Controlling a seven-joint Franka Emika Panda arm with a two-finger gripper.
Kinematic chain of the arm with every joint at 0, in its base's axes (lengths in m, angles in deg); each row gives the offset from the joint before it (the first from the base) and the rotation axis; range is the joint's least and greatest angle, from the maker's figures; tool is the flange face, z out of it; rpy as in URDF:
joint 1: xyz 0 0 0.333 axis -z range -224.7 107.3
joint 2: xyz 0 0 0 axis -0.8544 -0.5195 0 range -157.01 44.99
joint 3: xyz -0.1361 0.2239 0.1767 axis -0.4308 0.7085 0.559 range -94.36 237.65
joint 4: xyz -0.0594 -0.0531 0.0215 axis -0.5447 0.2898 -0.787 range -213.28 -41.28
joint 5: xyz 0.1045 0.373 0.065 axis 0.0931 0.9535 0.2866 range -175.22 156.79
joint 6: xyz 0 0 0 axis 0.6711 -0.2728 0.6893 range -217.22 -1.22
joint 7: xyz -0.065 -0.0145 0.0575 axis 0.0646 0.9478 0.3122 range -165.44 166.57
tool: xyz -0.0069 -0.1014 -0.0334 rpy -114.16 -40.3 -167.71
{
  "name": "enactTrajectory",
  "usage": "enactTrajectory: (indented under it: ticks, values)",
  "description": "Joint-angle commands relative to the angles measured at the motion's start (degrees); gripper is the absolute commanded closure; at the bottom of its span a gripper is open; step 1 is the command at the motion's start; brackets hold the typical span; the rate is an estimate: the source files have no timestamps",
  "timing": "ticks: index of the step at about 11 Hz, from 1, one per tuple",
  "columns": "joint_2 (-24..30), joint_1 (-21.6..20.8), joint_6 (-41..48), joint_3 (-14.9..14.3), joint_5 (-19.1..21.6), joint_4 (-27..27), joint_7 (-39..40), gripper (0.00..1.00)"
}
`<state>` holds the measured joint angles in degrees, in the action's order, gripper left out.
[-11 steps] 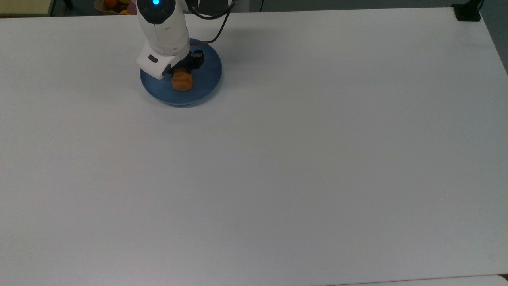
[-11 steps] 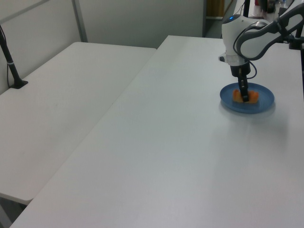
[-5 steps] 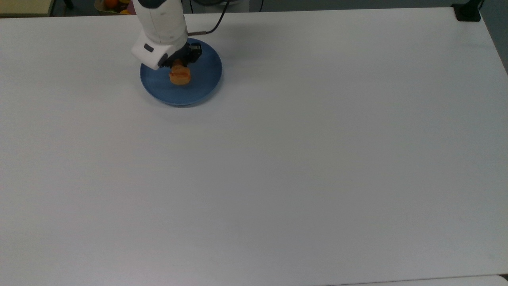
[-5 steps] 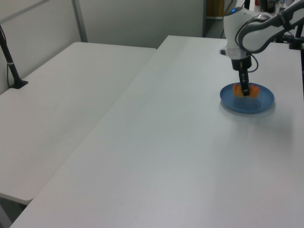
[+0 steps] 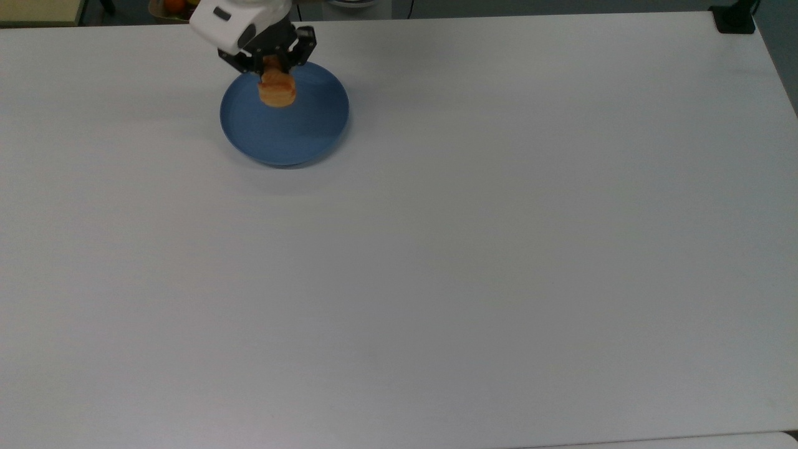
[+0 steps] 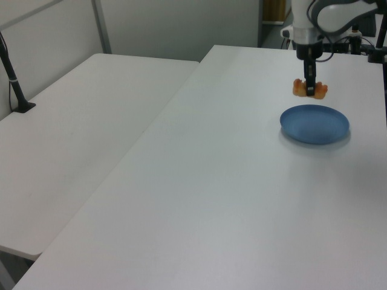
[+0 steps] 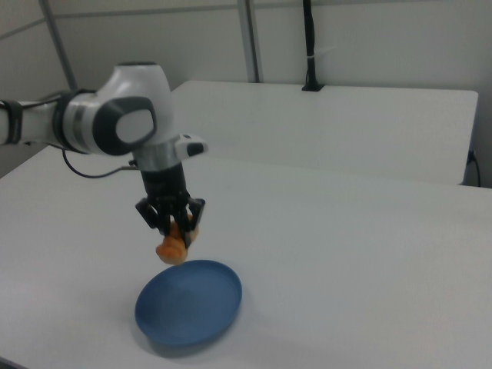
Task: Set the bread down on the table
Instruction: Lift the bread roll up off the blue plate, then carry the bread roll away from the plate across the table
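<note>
The bread (image 5: 277,91) (image 6: 300,89) (image 7: 171,247) is a small golden-orange loaf hanging in the air above the round blue plate (image 5: 299,134) (image 6: 314,124) (image 7: 188,302). My gripper (image 5: 272,70) (image 6: 310,90) (image 7: 175,231) points straight down and is shut on the bread across its middle. The plate lies bare on the white table (image 5: 436,249) (image 6: 230,181) (image 7: 346,231), near the top view's upper left.
A second white table (image 6: 78,133) (image 7: 330,123) adjoins this one. A black post (image 6: 12,75) (image 7: 309,46) stands on it. A black mount (image 5: 735,19) sits at the top view's upper right corner. Wide bare tabletop spreads around the plate.
The gripper has risen from the plate with the bread in its grip. The bread, resting on the plate a second ago, now hangs well above it.
</note>
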<state>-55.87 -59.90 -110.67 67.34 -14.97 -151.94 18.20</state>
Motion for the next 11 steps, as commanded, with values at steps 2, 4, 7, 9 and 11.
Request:
enactTrajectory:
  ticks: [2,4,7,9,11]
  values:
    - [-0.75,-6.35,8.77,-0.44,4.25,10.12,-2.24,0.65]
    - [-5.3,-9.59,13.07,-0.09,6.72,18.37,-5.84,0.65]
    - [-10.67,-15.04,13.0,0.26,10.15,25.6,-13.57,0.65]
    - [-17.76,-19.52,11.78,0.26,10.16,33.05,-17.7,0.64]
    - [-24.11,-23.65,5.57,0.26,10.07,37.56,-24.29,0.64]
